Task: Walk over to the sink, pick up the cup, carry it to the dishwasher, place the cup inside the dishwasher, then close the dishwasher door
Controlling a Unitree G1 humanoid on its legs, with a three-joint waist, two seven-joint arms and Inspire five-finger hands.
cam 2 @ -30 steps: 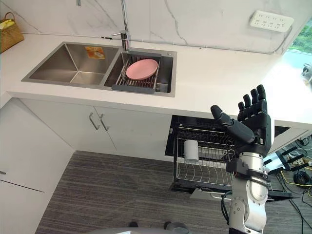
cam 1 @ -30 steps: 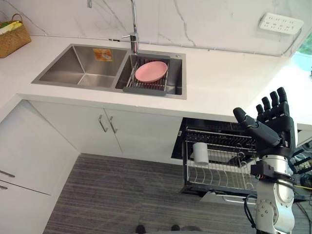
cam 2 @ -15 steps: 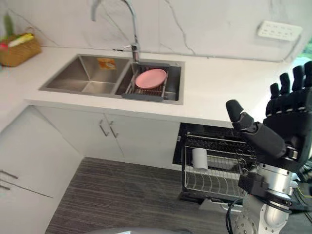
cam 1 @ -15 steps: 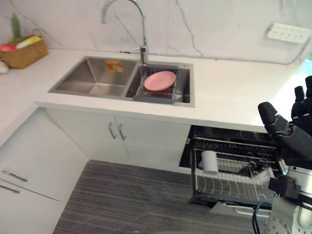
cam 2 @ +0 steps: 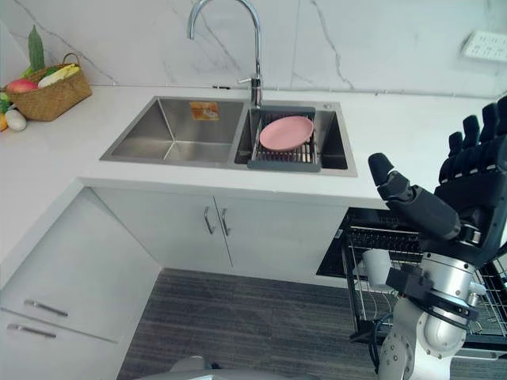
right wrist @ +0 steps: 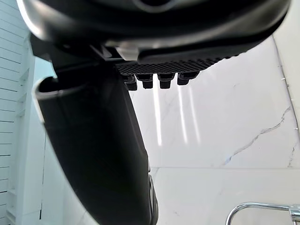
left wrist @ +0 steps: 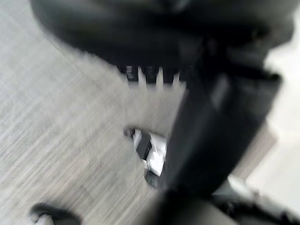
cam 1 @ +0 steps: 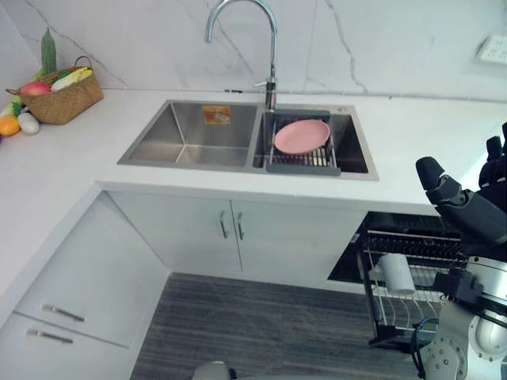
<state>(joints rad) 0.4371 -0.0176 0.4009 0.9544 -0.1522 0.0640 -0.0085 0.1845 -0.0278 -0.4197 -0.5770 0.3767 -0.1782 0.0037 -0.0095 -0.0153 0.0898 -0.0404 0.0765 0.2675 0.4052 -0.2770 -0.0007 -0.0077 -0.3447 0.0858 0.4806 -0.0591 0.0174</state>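
The white cup [cam 1: 396, 273] lies on its side in the pulled-out wire rack [cam 2: 358, 279] of the dishwasher [cam 1: 352, 261], under the counter to the right of the sink [cam 1: 190, 134]. My right hand [cam 2: 467, 190] is raised in front of the rack, above the cup. It is open, fingers straight up and thumb out, and holds nothing; the right wrist view shows the same open hand [right wrist: 154, 23] against the marble wall. My left hand [left wrist: 206, 131] hangs over the grey floor, open and empty.
A pink plate [cam 1: 302, 135] rests on a drain rack in the sink's right basin, under the tall faucet [cam 1: 272, 47]. A woven basket of produce [cam 1: 67, 95] stands at the counter's far left. White cabinet doors [cam 1: 198, 233] line the front; a socket strip [cam 2: 485, 46] is on the wall.
The camera has swung left, so sink and dishwasher have slid to the right in view. My right hand stays raised and open. The cup stays in the rack.
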